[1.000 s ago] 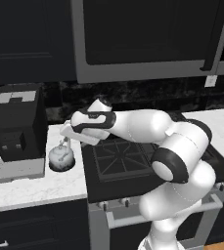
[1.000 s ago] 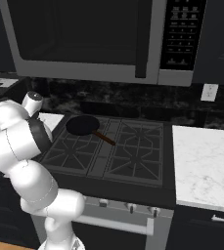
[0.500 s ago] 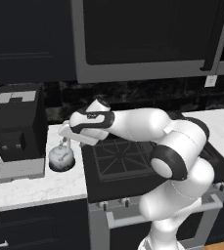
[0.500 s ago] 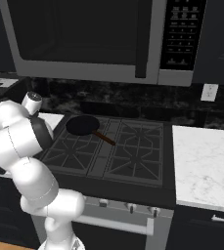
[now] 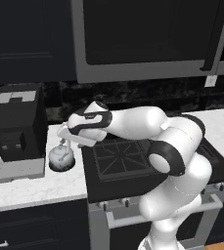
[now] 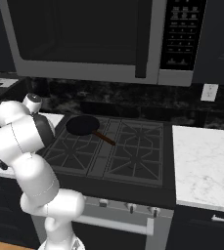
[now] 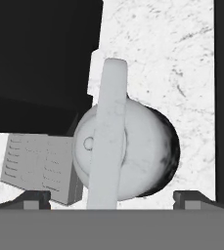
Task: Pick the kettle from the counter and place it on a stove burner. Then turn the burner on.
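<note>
The tool (image 5: 63, 141) hangs directly over the kettle, jaws spread wide, gripping nothing. The desk (image 5: 35, 185) carries the coffee machine (image 5: 16, 129); just beside the machine (on the stove's side) sits the kettle (image 5: 60, 156), handle up.

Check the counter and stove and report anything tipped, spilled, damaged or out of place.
Nothing stands out. The small round silvery-white kettle sits upright on the white marble-look counter beside the black boxy coffee machine, with the open gripper above it. The round black pan with a brown handle rests flat on a stove grate. No spills show.
</note>
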{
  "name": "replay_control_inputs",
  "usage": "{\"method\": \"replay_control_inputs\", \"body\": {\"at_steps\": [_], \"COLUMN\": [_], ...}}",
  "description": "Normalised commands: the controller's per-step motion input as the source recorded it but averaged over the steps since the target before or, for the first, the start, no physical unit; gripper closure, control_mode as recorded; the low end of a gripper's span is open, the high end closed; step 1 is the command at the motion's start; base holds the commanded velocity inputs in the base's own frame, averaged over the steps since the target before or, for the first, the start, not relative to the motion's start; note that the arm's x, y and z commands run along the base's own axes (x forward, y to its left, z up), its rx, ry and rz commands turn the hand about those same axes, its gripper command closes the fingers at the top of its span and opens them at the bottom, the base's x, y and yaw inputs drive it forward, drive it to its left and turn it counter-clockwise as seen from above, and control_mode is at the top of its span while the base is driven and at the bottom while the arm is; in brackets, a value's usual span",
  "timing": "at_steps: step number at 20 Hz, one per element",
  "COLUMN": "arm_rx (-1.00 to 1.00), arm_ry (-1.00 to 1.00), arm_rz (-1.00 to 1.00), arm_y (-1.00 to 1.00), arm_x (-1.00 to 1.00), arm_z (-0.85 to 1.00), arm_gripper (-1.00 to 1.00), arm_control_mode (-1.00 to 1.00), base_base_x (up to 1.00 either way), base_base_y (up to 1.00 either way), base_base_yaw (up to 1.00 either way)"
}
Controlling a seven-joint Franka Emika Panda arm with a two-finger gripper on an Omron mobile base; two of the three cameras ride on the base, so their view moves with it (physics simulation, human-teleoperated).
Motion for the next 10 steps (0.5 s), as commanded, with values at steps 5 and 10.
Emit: {"method": "replay_control_inputs", "body": {"at_steps": [5, 10], "arm_rx": [0.0, 0.0], "arm_ry": [0.0, 0.0], "arm_rz": [0.0, 0.0], "arm_y": [0.08, 0.03], "arm_x": [0.06, 0.03], "arm_z": [-0.08, -0.02], "arm_gripper": [-1.0, -1.0], "arm_control_mode": [-1.0, -1.0], "base_base_x": [0.0, 0.0], "base_base_y": [0.0, 0.0], "base_base_yaw": [0.0, 0.0]}}
